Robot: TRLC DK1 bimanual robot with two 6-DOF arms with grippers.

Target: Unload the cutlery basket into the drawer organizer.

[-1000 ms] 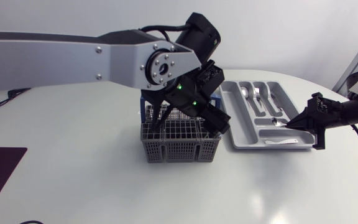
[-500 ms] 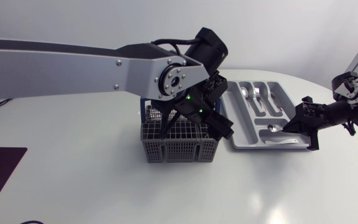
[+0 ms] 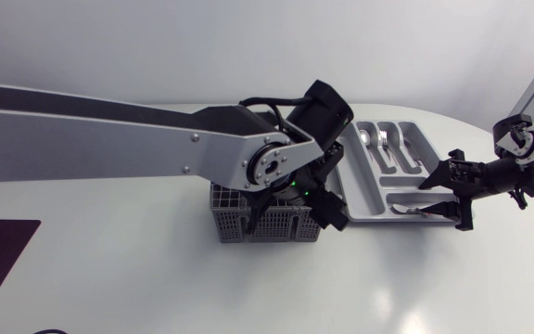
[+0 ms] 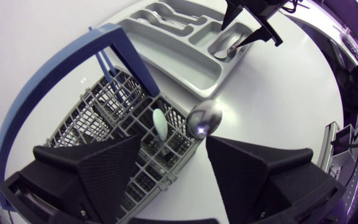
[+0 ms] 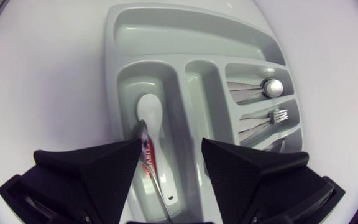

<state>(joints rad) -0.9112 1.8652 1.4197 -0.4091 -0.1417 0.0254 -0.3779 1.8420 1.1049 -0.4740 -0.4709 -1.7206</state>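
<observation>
The left pincer (image 4: 174,143) hangs right over the grey cutlery basket (image 4: 92,112), its two black fingers spread apart and gripping nothing. Just ahead of the gap between them a metal spoon (image 4: 204,118) stands bowl-up in a corner cell of the basket. A white plastic spoon (image 4: 159,124) stands in the next cell, a little nearer the left finger. The basket's blue handle (image 4: 55,87) arches up beside that finger. Beyond the basket, farther ahead of the pincer, lies the grey drawer tray (image 4: 185,62).

The right pincer (image 5: 169,144) sits low over the near end of that tray, also open, with its fingers wide apart. Between them, in the compartment below, lie a white spoon (image 5: 149,112) and a thin metal handle (image 5: 156,177). The handle runs back under the pincer, and neither finger looks to be pressing on it. Off beside the right finger, in two narrower compartments, are another metal spoon (image 5: 271,87) and a fork (image 5: 278,116). Basket and tray stand close side by side on the white table (image 3: 109,260).
</observation>
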